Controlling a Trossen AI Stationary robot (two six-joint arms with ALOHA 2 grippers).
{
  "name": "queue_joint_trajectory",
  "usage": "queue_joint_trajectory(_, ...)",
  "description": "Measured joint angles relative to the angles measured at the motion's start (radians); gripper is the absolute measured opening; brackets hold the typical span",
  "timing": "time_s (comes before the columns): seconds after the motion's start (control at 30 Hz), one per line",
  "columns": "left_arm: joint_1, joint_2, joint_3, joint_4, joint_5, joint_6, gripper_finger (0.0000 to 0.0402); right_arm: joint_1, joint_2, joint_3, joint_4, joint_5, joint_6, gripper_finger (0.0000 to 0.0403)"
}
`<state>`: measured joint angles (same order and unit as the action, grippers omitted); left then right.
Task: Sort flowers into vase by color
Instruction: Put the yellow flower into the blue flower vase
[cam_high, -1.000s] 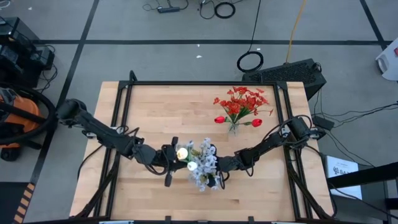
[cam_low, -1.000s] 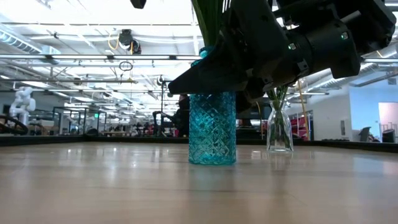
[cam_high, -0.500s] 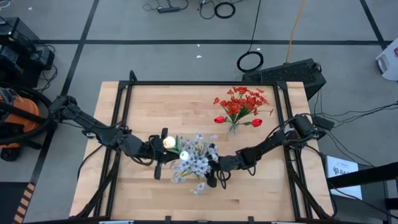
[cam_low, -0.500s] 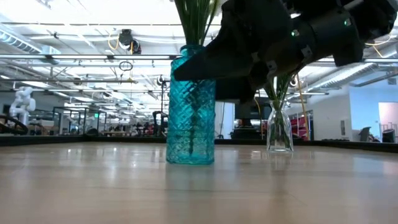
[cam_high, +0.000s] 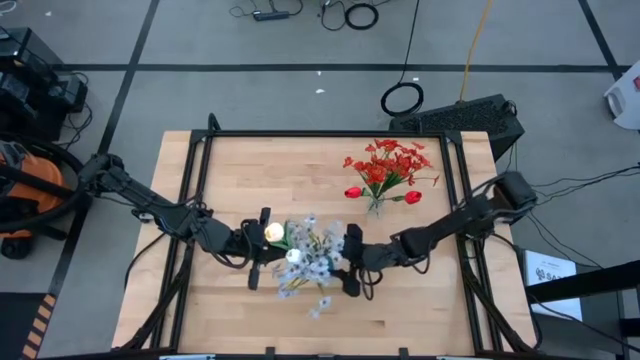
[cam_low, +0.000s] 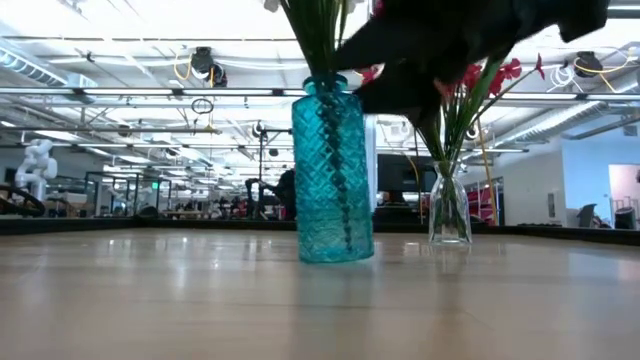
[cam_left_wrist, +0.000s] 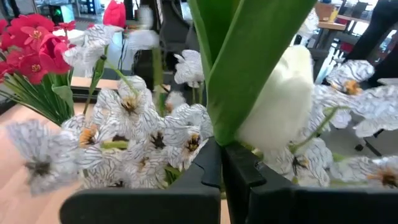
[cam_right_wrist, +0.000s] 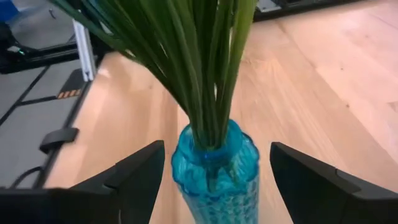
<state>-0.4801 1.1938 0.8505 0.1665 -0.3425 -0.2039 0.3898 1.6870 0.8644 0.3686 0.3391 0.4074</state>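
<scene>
My right gripper (cam_right_wrist: 211, 180) stands wide open, a finger on either side of the blue vase (cam_low: 332, 170) without pressing it. Half a second ago that hand was still crowding the vase's neck in the low view; now it has drawn back toward my right, and the vase has settled a little to the right of where it was, standing nearly upright on the table (cam_high: 250, 170). A second ago the pale bunch sat tighter over the vase; now the blue-white sprays (cam_high: 315, 255) have fanned out, some drooping toward the near edge.

My left gripper (cam_left_wrist: 221, 171) is clamped shut on the green stem of a cream-white tulip (cam_left_wrist: 277, 102), and it has hardly moved in the last half second, the bud hanging among the pale blossoms well above the vase mouth.

The red flowers (cam_high: 388, 168) stand in the clear glass vase (cam_low: 449, 205) well apart at the far right, so that colour looks sorted. I judge the white side is nearly done: the vase stands freed, and what remains is seating this tulip's stem and letting go
</scene>
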Motion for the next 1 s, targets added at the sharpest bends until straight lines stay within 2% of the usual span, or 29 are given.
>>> queue_joint_trajectory(0.13,0.0,0.0,0.0,-0.002,0.0,0.0,0.0,0.008,-0.039,0.001,-0.041,0.0,0.0,0.0283)
queue_joint_trajectory(0.3,0.003,0.0,0.0,-0.004,-0.001,0.0,0.0,0.004,-0.025,0.001,-0.044,0.003,-0.005,0.0283)
queue_joint_trajectory(0.53,0.004,0.0,0.0,-0.003,-0.002,0.0,0.0,0.003,0.014,0.001,0.137,0.001,-0.05,0.0283)
queue_joint_trajectory(0.63,0.004,0.0,0.001,-0.002,-0.003,0.0,0.0,0.004,0.026,0.001,0.157,-0.001,-0.06,0.0283)
queue_joint_trajectory(0.87,0.003,-0.001,0.002,0.001,-0.011,0.001,0.0,0.004,0.111,0.102,0.146,-0.055,-0.121,0.0283)
queue_joint_trajectory(1.0,0.003,-0.001,0.002,0.003,-0.014,0.0,0.0,0.004,0.15,0.189,0.047,0.004,-0.158,0.0277)
